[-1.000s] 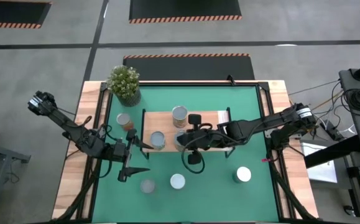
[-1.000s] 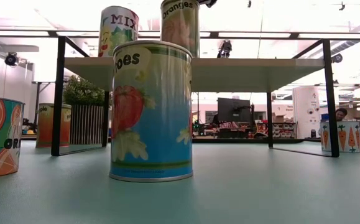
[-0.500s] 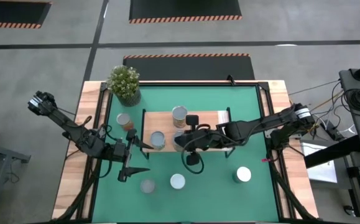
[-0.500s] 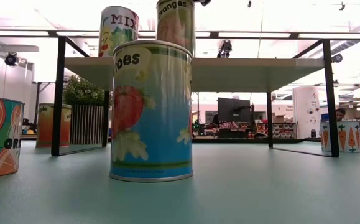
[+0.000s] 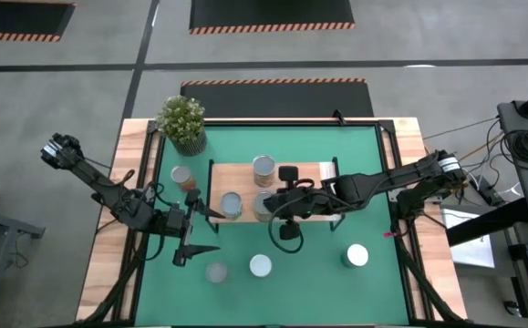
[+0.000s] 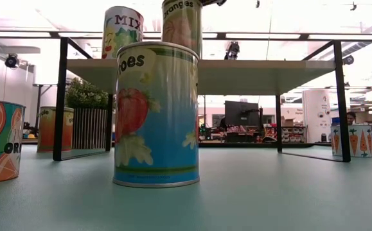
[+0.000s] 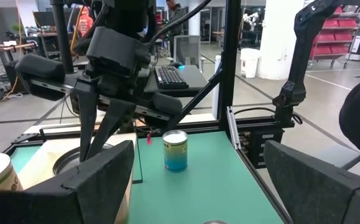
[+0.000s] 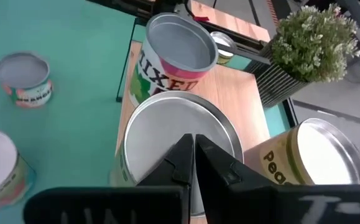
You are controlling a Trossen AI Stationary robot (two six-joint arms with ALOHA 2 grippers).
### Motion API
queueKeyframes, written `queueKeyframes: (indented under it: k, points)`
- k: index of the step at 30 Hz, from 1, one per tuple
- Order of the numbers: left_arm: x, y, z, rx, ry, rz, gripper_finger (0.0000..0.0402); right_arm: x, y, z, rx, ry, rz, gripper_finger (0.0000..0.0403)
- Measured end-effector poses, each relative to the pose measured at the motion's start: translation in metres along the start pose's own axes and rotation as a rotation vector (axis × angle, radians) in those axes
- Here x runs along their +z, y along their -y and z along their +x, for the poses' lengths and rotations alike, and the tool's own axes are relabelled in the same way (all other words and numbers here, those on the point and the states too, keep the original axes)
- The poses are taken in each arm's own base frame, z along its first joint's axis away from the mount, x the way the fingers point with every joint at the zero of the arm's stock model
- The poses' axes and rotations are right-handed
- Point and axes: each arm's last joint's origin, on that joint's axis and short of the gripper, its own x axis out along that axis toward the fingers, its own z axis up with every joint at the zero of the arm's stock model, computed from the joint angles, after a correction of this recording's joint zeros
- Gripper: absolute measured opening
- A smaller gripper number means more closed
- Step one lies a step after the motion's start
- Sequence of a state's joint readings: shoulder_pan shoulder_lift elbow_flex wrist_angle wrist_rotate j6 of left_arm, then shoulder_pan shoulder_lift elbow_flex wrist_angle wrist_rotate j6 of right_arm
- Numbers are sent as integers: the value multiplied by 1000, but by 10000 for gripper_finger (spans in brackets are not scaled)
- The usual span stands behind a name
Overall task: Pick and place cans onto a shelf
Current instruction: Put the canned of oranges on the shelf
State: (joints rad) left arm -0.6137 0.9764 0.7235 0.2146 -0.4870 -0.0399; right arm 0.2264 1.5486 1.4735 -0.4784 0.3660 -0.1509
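Shifted a hair sideways on the shelf (image 5: pixel 236 173) versus a second ago: oranges can (image 6: pixel 182 25), per low view. Right gripper (image 8: pixel 194 140) fully closed, gripping nothing, fingertips pinched together right over that can's silvery lid; contact or small gap, cannot tell. Probably using shut fingers as a poker to square the can up beside the mixed can (image 8: pixel 176 59) and peaches can (image 8: pixel 304 162), leaving board space for the rest. Left gripper (image 5: pixel 204 230) spread wide, empty, parked over the green mat (image 5: pixel 318 273) just off the shelf's left corner, likely staged for the next pick. Still on the mat: tomatoes can (image 6: pixel 157 115), a blue-label can (image 7: pixel 175 150), and two more. Risk: tall can near the shelf's front edge, easy to tip.
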Motion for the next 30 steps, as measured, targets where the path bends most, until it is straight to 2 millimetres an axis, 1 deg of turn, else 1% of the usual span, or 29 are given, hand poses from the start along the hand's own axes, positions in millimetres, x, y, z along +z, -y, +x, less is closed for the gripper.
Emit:
queueKeyframes:
  k: [4, 7, 11, 25, 27, 30]
  points:
    - [0, 0, 0, 0, 0, 0, 340, -2, -2, 5, -1, -6, 5, 9]
    - [0, 0, 0, 0, 1, -1, 340, -3, -4, 13, -7, -7, 6, 9]
    - [0, 0, 0, 0, 1, -1, 340, -3, -2, 14, -10, -6, 2, 9]
    - [0, 0, 0, 0, 1, -1, 340, 0, 2, 6, -11, 17, -35, 9]
    - [0, 0, 0, 0, 2, -1, 340, 3, 3, 4, -12, 24, -45, 9]
    - [0, 0, 0, 0, 2, -1, 340, 12, 7, -2, -17, 52, -53, 9]
